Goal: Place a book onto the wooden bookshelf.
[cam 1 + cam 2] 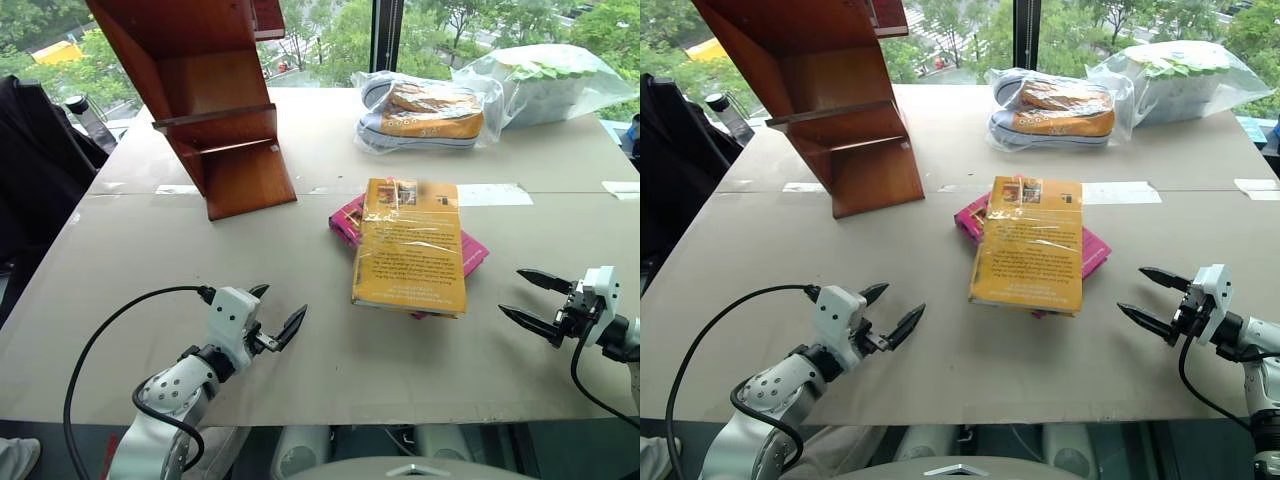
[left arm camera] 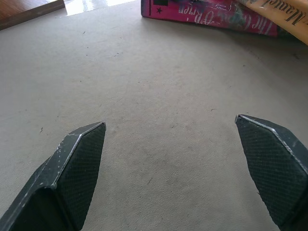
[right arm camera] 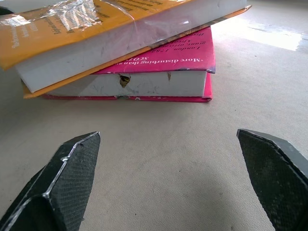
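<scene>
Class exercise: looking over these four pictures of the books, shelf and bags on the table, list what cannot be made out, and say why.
- Wooden bookshelf: its top is cut off by the head views' upper edge.
- Pink book: cover mostly hidden under the yellow book.
- Yellow book's small print: too small to read in the head views.
- Item in the right-hand bag: blurred by plastic.
- Shoes: partly veiled by their bag.

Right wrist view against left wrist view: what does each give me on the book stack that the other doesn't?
Right wrist view: the white page edges of the yellow book and the pink book under it, with the yellow one overhanging and a nick in the pink book's pages. Left wrist view: the lettered spines of the pink book and the yellow book, plus a corner of the wooden bookshelf. Both: the same two stacked books, bare table, and that arm's own open black fingers.
</scene>
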Robot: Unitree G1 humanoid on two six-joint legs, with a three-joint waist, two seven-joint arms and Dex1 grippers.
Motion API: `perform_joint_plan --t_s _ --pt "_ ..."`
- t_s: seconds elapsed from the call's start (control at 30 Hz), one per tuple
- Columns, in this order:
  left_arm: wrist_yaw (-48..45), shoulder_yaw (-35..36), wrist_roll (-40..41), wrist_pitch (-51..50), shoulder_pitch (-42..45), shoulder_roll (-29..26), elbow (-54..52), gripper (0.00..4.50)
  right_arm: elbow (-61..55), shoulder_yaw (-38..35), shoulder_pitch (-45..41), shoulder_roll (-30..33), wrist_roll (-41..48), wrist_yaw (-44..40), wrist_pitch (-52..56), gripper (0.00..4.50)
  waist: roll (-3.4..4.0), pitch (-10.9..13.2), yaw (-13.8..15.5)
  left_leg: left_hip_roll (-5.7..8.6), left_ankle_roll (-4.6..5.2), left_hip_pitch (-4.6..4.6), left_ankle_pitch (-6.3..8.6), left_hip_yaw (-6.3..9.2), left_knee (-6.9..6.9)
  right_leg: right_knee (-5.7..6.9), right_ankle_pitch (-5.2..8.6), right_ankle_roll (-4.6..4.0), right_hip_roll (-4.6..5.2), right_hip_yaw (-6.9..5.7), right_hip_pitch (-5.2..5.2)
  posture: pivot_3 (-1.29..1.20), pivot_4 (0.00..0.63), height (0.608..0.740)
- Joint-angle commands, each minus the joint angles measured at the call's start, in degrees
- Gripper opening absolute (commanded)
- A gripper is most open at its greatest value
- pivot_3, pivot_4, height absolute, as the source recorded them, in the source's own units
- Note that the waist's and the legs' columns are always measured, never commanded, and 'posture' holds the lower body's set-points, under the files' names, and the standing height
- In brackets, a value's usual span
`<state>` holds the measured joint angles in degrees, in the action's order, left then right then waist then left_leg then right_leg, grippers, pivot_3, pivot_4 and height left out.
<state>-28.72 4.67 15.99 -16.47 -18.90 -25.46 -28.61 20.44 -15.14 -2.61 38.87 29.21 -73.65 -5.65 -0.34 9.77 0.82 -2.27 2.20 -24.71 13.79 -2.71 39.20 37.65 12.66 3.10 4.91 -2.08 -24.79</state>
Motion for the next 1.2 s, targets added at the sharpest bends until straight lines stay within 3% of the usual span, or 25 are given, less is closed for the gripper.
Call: perform_joint_plan --t_s 0.03,0.6,0.97,1.2 --pt "-0.94 1.14 1.25 0.33 0.8 -0.55 -1.38 4.44 -0.64 -2.42 0.34 1.21 0.55 -0.76 -1.26 4.5 0.0 0.0 0.0 0.0 0.0 0.0 0.0 0.0 0.0 0.0 0.0 0.0 0.0 0.0 0.0 0.0 0.15 0.693" --pt "-3.56 0.82 6.03 -3.89 6.04 -1.38 -2.19 4.44 -3.32 -3.66 1.97 1.15 1.12 -0.48 -2.03 4.5 0.0 0.0 0.08 0.03 0.0 0.01 -0.01 0.0 0.09 0.08 -0.01 0.0 -0.03 0.0 0.03 0.0 0.15 0.693" --pt "0.3 1.1 33.63 -33.33 22.25 2.67 2.94 4.44 -27.23 -9.91 16.08 5.27 11.83 0.46 12.55 4.5 -0.05 -0.02 0.17 0.06 0.01 0.06 -0.02 0.07 0.17 0.19 -0.01 0.01 -0.07 0.01 0.1 0.0 0.15 0.693" --pt "2.32 1.04 40.3 -45.49 34.96 6.86 16.79 4.44 -39.9 -15.65 22.41 5.31 15.87 4.91 18.12 4.5 -0.23 0.03 0.06 0.11 0.01 0.09 -0.02 0.11 0.23 0.23 -0.02 0.01 -0.13 0.03 0.13 0.0 0.15 0.693"
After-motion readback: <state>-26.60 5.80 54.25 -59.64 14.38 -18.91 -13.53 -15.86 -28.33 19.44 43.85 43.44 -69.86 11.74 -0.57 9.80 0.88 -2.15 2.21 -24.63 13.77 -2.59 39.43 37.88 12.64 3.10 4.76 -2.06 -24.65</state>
